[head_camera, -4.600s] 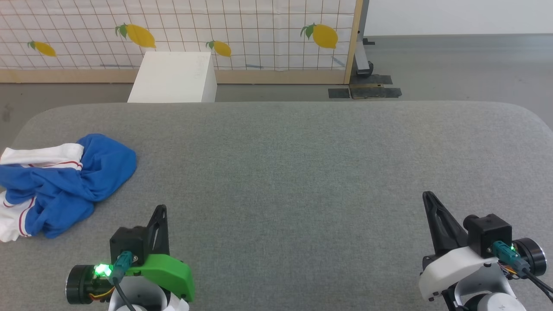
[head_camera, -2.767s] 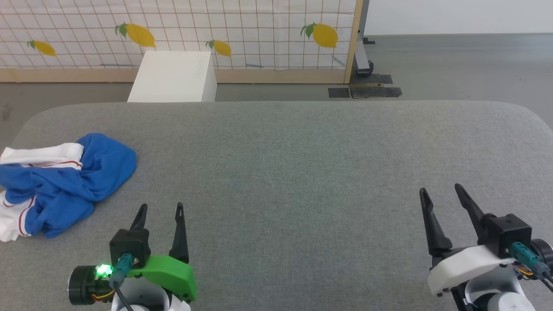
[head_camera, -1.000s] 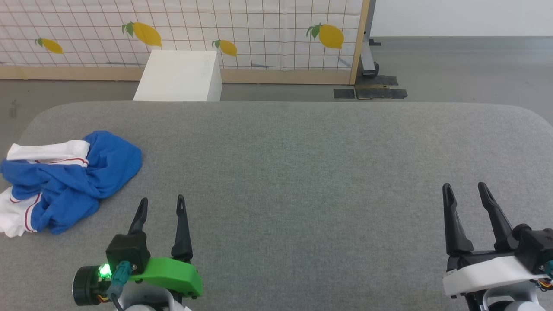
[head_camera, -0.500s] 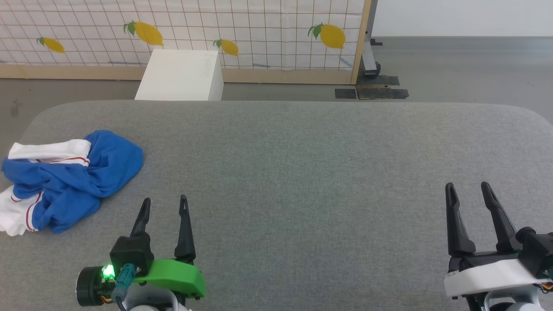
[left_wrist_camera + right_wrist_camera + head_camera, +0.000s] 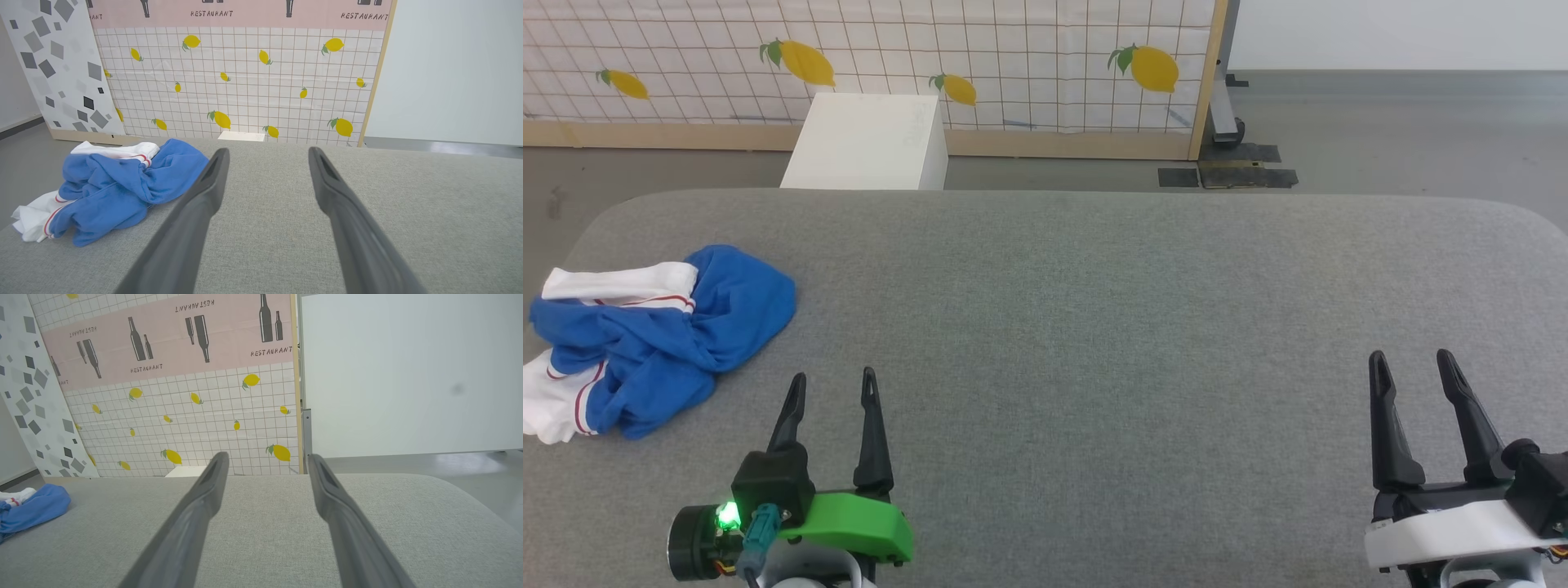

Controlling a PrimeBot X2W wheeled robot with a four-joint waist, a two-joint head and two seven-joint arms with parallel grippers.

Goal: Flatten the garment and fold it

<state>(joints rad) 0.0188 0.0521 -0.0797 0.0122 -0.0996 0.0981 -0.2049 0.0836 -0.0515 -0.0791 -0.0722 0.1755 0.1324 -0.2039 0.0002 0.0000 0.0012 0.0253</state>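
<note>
The garment point(image 5: 662, 335) lies crumpled in a heap at the left end of the grey table point(image 5: 1094, 286), royal blue with white sleeves and red striped trim. The left wrist view has the garment point(image 5: 114, 183) at its left, and the garment point(image 5: 32, 510) sits at the far left edge of the right wrist view. My left gripper point(image 5: 833, 380) hovers over the table's near left, open and holding nothing, a short way right of the heap. At the near right, my right gripper point(image 5: 1410, 359) is open and holding nothing.
A white box point(image 5: 866, 143) stands on the floor behind the table. A lemon-print tiled panel point(image 5: 866, 65) with a wooden frame stands behind it. Dark floor plates point(image 5: 1229, 175) lie beside a caster at the panel's right end.
The camera has drifted, so the whole picture has shifted slightly right. Both grippers stay open and nearly still, and the garment has not moved on the table.
</note>
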